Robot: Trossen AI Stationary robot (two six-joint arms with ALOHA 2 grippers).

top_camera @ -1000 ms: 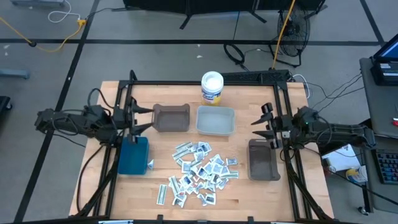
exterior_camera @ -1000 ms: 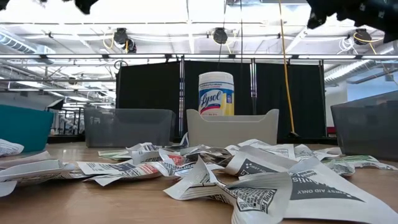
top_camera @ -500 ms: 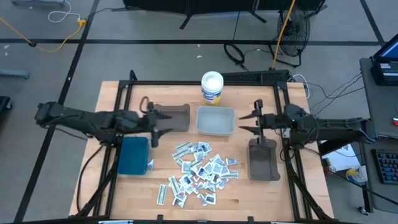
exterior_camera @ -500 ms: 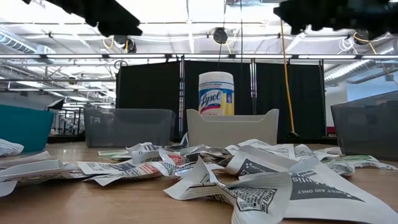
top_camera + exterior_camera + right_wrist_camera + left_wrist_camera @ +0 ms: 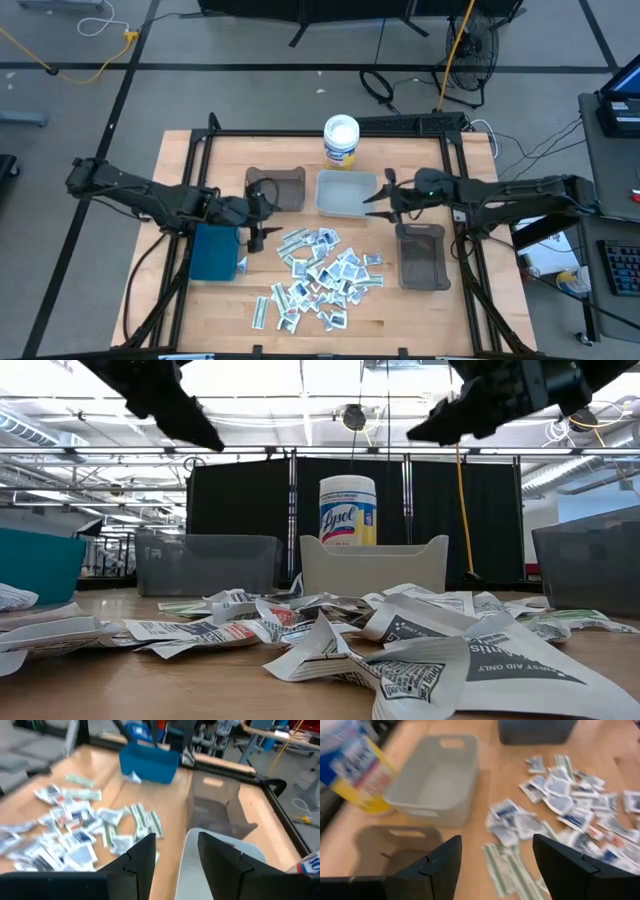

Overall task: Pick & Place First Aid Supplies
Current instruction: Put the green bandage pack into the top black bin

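The first aid supplies [image 5: 322, 276] lie as a loose heap of small white and silvery packets on the wooden table, below its middle; they also show in the low view [image 5: 330, 630], the left wrist view [image 5: 560, 815] and the right wrist view [image 5: 75, 827]. My left gripper [image 5: 262, 215] hangs open in the air to the heap's upper left, between the teal bin and the left grey bin, nothing between its fingers [image 5: 497, 842]. My right gripper [image 5: 376, 197] hangs open over the white bin's right rim, also with nothing between its fingers [image 5: 176, 837]. Both show high above the table in the low view [image 5: 190, 425] [image 5: 430, 425].
A teal bin [image 5: 213, 250] stands at the left, a dark grey bin [image 5: 277, 188] and a white bin [image 5: 347, 193] at the back, and another dark grey bin [image 5: 422, 256] at the right. A white round tub [image 5: 341, 140] stands behind the white bin. Black frame rails run along the table's sides.
Both arms have stretched out from the table's sides toward its middle. My left gripper has gone toward the right edge and down a little, tipping its fingers downward. My right gripper has gone toward the left edge, over the white bin's rim, also tipping forward.
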